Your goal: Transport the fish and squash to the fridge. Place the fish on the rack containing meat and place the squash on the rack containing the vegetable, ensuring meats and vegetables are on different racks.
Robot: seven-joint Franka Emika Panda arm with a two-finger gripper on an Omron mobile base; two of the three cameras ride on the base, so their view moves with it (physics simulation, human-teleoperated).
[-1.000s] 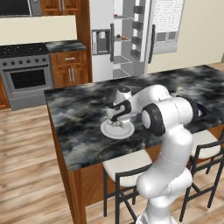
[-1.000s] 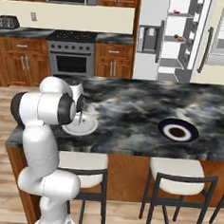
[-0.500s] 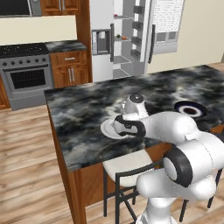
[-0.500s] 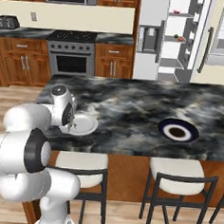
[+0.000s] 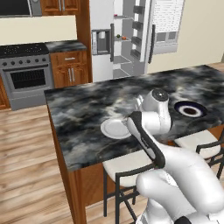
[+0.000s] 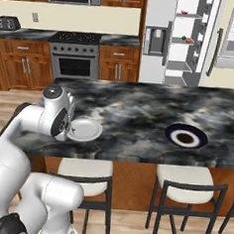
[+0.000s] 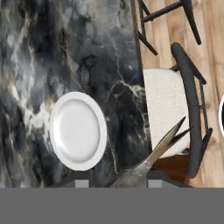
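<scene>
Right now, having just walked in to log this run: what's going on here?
The robot arm's pincer holds the fish, forked tail sticking out, near the edge of the counter beside the bare pale plate. The fridge stands open across the kitchen, so the fish is not yet on a rack. A dark-blue plate sits further along the counter.

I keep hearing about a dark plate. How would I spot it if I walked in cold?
Find the long black marble island counter with stools along its near side. Two plates sit on it, well apart from each other. The dark plate lies near the front edge above a white-cushioned stool; it is deep blue with a white ring inside, unlike the plain pale plate beside the robot arm.
</scene>
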